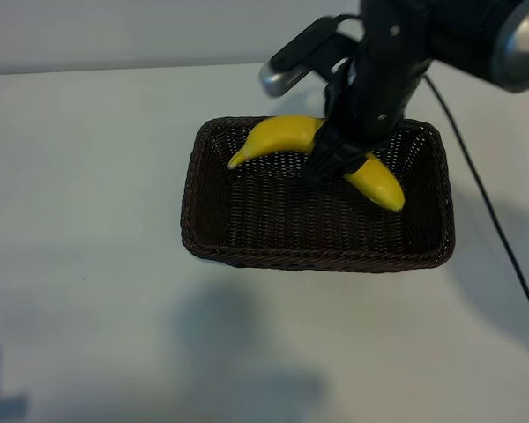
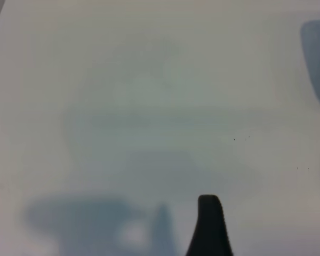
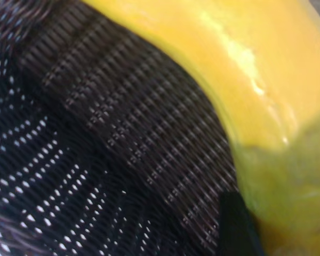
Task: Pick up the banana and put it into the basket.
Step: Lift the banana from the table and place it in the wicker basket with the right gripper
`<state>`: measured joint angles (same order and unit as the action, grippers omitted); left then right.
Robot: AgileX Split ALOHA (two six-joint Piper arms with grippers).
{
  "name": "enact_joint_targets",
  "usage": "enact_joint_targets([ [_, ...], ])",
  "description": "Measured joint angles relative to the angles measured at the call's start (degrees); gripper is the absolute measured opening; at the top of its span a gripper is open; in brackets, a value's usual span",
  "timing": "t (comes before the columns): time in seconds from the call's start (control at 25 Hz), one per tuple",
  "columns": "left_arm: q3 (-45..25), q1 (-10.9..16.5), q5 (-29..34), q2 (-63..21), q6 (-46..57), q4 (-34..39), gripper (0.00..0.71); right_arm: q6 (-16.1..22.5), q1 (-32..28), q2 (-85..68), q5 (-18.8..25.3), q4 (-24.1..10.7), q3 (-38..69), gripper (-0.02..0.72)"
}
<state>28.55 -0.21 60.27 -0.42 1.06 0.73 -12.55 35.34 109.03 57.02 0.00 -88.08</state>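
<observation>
The dark brown wicker basket (image 1: pixel 317 257) stands in the middle of the white table. The yellow banana (image 1: pixel 282 134) hangs curved over the basket's far side, its ends pointing left and right. My right gripper (image 1: pixel 335 163) reaches down over the basket and is shut on the banana's middle. In the right wrist view the banana (image 3: pixel 245 58) fills one side above the basket's weave (image 3: pixel 96 133), with one dark finger (image 3: pixel 236 224) against it. The left gripper is outside the exterior view; its wrist view shows one dark fingertip (image 2: pixel 209 213) over bare table, holding nothing.
A black cable (image 1: pixel 485 203) trails from the right arm across the table to the right of the basket. The table's far edge (image 1: pixel 115 70) runs behind the basket. Arm shadows fall on the near part of the table.
</observation>
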Motion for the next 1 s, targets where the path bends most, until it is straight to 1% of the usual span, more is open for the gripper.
enact_joint_targets([
  [0.08,0.00,0.00,0.00,0.00,-0.06,0.00,0.569,-2.01,0.73,0.59,-0.79,-0.61,0.00,0.418],
  [0.2,0.00,0.00,0.00,0.00,-0.06,0.00,0.569,-3.24,1.02,1.67,-2.56,-0.85,-0.19,0.418],
  [0.4,0.00,0.00,0.00,0.00,-0.19,0.00,0.569,-3.37,1.02,4.99,-3.80,-0.80,-0.31,0.418],
  [0.6,0.00,0.00,0.00,0.00,-0.19,0.00,0.569,-3.37,1.02,8.31,-6.17,-1.19,-0.31,0.418],
  [0.8,0.00,0.00,0.00,0.00,-0.19,0.00,0.569,-3.51,1.02,9.35,-6.04,-1.19,-0.31,0.418],
  [1.0,0.00,0.00,0.00,0.00,-0.19,0.00,0.569,-3.56,1.02,9.35,-4.41,-1.19,-0.31,0.420],
])
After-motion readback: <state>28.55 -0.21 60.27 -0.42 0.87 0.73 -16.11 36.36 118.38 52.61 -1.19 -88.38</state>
